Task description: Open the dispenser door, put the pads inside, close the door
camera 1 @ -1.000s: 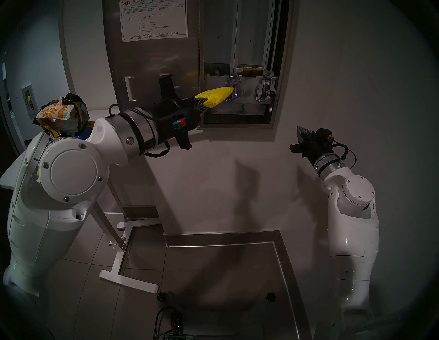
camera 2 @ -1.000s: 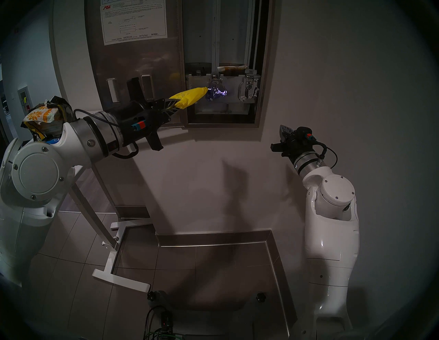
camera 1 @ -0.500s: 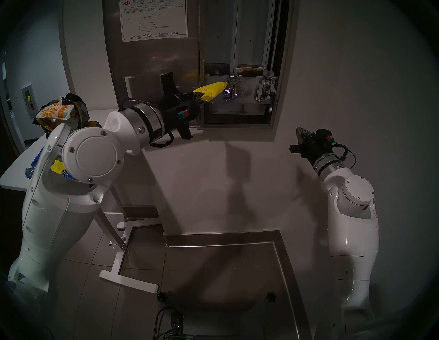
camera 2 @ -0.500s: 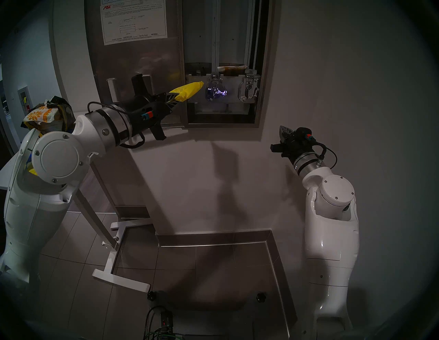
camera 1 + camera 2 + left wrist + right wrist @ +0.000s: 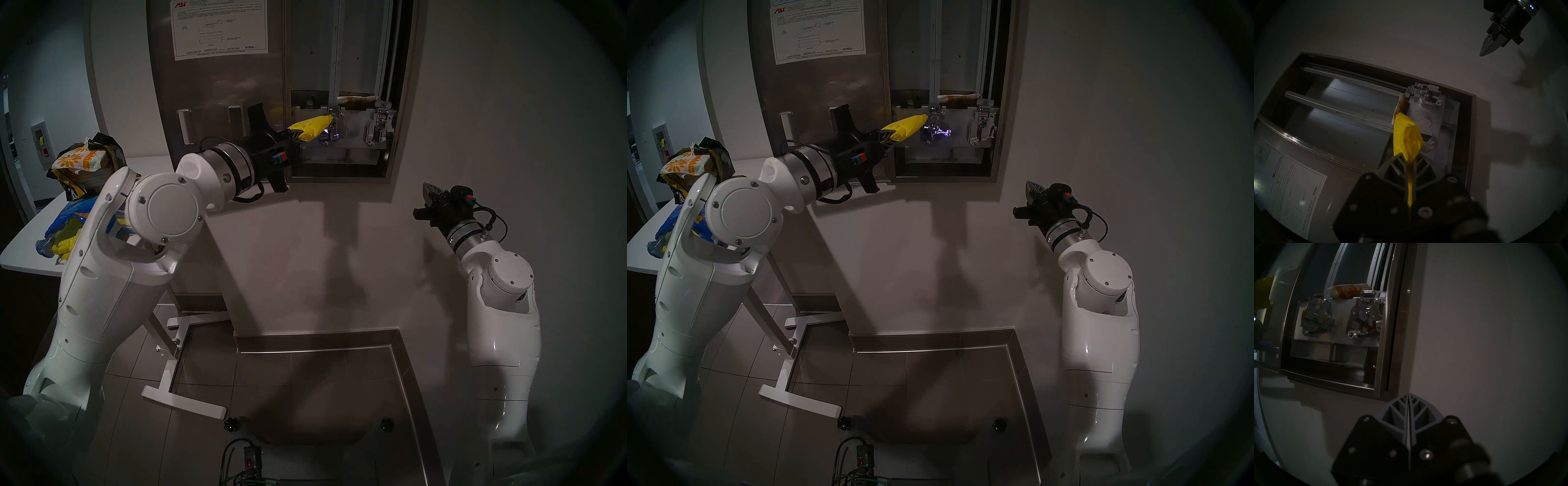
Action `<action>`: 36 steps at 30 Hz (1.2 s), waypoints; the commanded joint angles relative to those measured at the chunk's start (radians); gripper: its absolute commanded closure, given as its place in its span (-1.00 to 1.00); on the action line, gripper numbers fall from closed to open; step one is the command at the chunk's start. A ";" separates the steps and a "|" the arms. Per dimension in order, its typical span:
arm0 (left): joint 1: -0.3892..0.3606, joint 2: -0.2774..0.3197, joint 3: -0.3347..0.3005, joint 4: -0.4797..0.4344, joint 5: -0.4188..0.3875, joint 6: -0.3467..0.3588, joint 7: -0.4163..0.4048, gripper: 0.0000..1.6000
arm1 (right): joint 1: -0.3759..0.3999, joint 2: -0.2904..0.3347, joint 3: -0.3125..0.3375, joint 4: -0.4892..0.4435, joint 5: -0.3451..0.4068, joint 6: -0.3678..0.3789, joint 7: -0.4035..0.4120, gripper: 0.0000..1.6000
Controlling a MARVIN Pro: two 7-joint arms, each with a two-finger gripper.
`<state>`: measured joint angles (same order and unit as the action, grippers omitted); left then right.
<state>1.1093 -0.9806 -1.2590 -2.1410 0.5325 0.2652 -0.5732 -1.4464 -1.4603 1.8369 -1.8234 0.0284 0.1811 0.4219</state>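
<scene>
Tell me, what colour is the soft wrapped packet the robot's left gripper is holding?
Bright yellow. The soft wrapped packet, pinched in the left gripper, shows best in the left wrist view.

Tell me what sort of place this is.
Probably a restroom or its corridor in a public building: a steel dispenser recessed in the wall with its door swung open, tiled floor with metal baseboard, and a fire-extinguisher cabinet down the hall.

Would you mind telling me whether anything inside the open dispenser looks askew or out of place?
No: a white, orange-patterned pad lies crosswise on the ledge above the right chrome lever mechanism, sitting level in the right-hand chute. Nothing in the dispenser stands out.
</scene>
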 commanded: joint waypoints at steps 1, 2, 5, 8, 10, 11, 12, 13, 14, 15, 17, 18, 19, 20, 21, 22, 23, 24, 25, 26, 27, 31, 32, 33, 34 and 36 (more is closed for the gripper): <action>-0.119 -0.072 0.010 0.038 0.038 -0.012 0.018 1.00 | 0.023 0.006 0.002 -0.027 0.002 -0.008 0.000 0.69; -0.117 -0.078 0.011 0.042 0.043 -0.014 0.020 1.00 | 0.023 0.006 0.002 -0.027 0.002 -0.008 0.000 0.69; -0.139 -0.100 0.024 0.071 0.059 -0.018 0.019 1.00 | 0.023 0.007 0.001 -0.026 0.003 -0.008 -0.001 0.69; -0.157 -0.119 0.031 0.096 0.076 -0.024 0.020 1.00 | 0.023 0.007 0.001 -0.025 0.003 -0.008 -0.002 0.69; -0.177 -0.131 0.035 0.114 0.088 -0.028 0.019 1.00 | 0.023 0.008 0.000 -0.024 0.004 -0.008 -0.002 0.69; -0.192 -0.136 0.039 0.125 0.093 -0.029 0.017 1.00 | 0.023 0.008 0.000 -0.024 0.004 -0.008 -0.002 0.69; -0.172 -0.146 0.033 0.124 0.101 -0.034 0.022 1.00 | 0.023 0.008 0.000 -0.023 0.004 -0.008 -0.003 0.69; -0.172 -0.146 0.033 0.124 0.101 -0.034 0.022 1.00 | 0.023 0.008 0.000 -0.023 0.004 -0.008 -0.003 0.69; -0.193 -0.155 0.037 0.140 0.111 -0.038 0.020 1.00 | 0.023 0.008 0.000 -0.022 0.005 -0.008 -0.003 0.69; -0.223 -0.163 0.044 0.158 0.119 -0.040 0.016 1.00 | 0.023 0.009 -0.001 -0.022 0.005 -0.009 -0.004 0.69; -0.219 -0.171 0.042 0.161 0.127 -0.044 0.018 1.00 | 0.023 0.009 -0.001 -0.021 0.006 -0.008 -0.004 0.69; -0.231 -0.177 0.044 0.169 0.134 -0.047 0.017 1.00 | 0.023 0.009 -0.001 -0.021 0.006 -0.008 -0.004 0.69; -0.225 -0.185 0.042 0.171 0.141 -0.051 0.019 1.00 | 0.023 0.010 -0.001 -0.020 0.006 -0.008 -0.005 0.69; -0.225 -0.185 0.042 0.171 0.141 -0.051 0.019 1.00 | 0.023 0.010 -0.001 -0.020 0.006 -0.008 -0.005 0.69; -0.235 -0.189 0.044 0.177 0.145 -0.053 0.018 1.00 | 0.023 0.010 -0.002 -0.020 0.006 -0.008 -0.005 0.69; -0.246 -0.202 0.047 0.189 0.158 -0.059 0.018 1.00 | 0.023 0.010 -0.002 -0.019 0.007 -0.009 -0.005 0.69; -0.249 -0.207 0.048 0.193 0.162 -0.061 0.018 1.00 | 0.023 0.010 -0.002 -0.018 0.007 -0.009 -0.006 0.69; -0.261 -0.212 0.051 0.201 0.168 -0.063 0.016 1.00 | 0.023 0.011 -0.002 -0.018 0.007 -0.009 -0.006 0.69; -0.261 -0.212 0.051 0.201 0.168 -0.063 0.016 1.00 | 0.023 0.011 -0.002 -0.018 0.007 -0.009 -0.006 0.69; -0.269 -0.217 0.054 0.207 0.174 -0.066 0.016 1.00 | 0.023 0.011 -0.002 -0.018 0.007 -0.009 -0.006 0.69; -0.281 -0.230 0.057 0.220 0.187 -0.072 0.015 1.00 | 0.023 0.011 -0.003 -0.017 0.008 -0.009 -0.007 0.69; -0.309 -0.248 0.066 0.247 0.213 -0.084 0.011 1.00 | 0.023 0.012 -0.004 -0.016 0.009 -0.009 -0.008 0.69; -0.319 -0.252 0.069 0.257 0.222 -0.087 0.009 1.00 | 0.023 0.012 -0.004 -0.016 0.009 -0.009 -0.008 0.69; -0.319 -0.252 0.069 0.257 0.222 -0.087 0.009 1.00 | 0.023 0.012 -0.004 -0.016 0.009 -0.009 -0.008 0.69; -0.316 -0.256 0.068 0.260 0.227 -0.090 0.010 1.00 | 0.023 0.012 -0.004 -0.016 0.009 -0.009 -0.008 0.69; -0.327 -0.265 0.071 0.274 0.243 -0.097 0.008 1.00 | 0.024 0.013 -0.004 -0.016 0.010 -0.009 -0.009 0.69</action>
<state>0.8766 -1.1967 -1.1861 -1.8778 0.7327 0.1863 -0.5744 -1.4474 -1.4535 1.8301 -1.8095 0.0362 0.1811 0.4129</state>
